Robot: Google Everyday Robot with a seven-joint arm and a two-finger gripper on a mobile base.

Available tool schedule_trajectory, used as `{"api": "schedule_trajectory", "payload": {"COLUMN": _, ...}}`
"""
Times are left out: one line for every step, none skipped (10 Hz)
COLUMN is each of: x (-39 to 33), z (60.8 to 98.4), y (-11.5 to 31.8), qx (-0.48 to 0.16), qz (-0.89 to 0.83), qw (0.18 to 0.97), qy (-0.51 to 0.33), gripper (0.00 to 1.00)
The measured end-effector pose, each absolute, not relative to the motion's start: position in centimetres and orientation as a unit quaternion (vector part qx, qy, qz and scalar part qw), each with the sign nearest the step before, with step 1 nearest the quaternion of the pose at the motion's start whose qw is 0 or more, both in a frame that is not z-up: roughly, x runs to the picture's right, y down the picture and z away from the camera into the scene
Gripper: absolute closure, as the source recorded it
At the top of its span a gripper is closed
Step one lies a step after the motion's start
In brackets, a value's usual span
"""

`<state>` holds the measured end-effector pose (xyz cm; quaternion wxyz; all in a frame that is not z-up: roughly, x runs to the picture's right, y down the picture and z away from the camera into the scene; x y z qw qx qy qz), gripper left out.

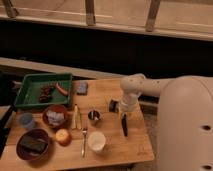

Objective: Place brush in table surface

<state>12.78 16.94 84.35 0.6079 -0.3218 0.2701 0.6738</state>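
Note:
My gripper [122, 116] is over the right part of the light-brown wooden table surface [107, 90], at the end of the white arm that comes in from the right. It is opening at the top end of the slim black brush [124, 126]. The brush points down below the fingers. Its lower end is at or just above the wood near the table's right edge; I cannot tell if it touches.
A green tray [30, 82] holding a sausage [61, 89] sits at the back left. A blue sponge [82, 88], metal cup [93, 116], white cup [96, 141], silver fork [84, 140], cream utensil [76, 117], red bowl [55, 116] and dark bowl [34, 144] fill the left and middle.

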Motion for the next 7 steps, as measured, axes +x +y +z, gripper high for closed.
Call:
{"api": "schedule_trajectory", "payload": {"x": 12.8, "z": 84.2, "y": 16.8, "qx": -0.321, "qz": 0.674, "qw": 0.608, "qy": 0.269, "gripper": 0.25}}
{"api": "schedule_trajectory", "payload": {"x": 12.9, "z": 83.9, "y": 16.5, "qx": -0.318, "qz": 0.675, "qw": 0.610, "qy": 0.267, "gripper": 0.22}}
{"api": "schedule_trajectory", "payload": {"x": 13.0, "z": 83.7, "y": 16.2, "qx": -0.314, "qz": 0.676, "qw": 0.611, "qy": 0.264, "gripper": 0.22}}
{"api": "schedule_trajectory", "payload": {"x": 13.3, "z": 83.1, "y": 15.6, "qx": -0.305, "qz": 0.682, "qw": 0.611, "qy": 0.262, "gripper": 0.22}}
{"api": "schedule_trajectory", "payload": {"x": 13.6, "z": 82.5, "y": 15.0, "qx": -0.295, "qz": 0.687, "qw": 0.611, "qy": 0.258, "gripper": 0.22}}
{"api": "schedule_trajectory", "payload": {"x": 14.0, "z": 81.8, "y": 14.1, "qx": -0.282, "qz": 0.694, "qw": 0.612, "qy": 0.253, "gripper": 0.22}}
{"api": "schedule_trajectory", "payload": {"x": 14.2, "z": 81.3, "y": 13.6, "qx": -0.275, "qz": 0.698, "qw": 0.612, "qy": 0.250, "gripper": 0.22}}
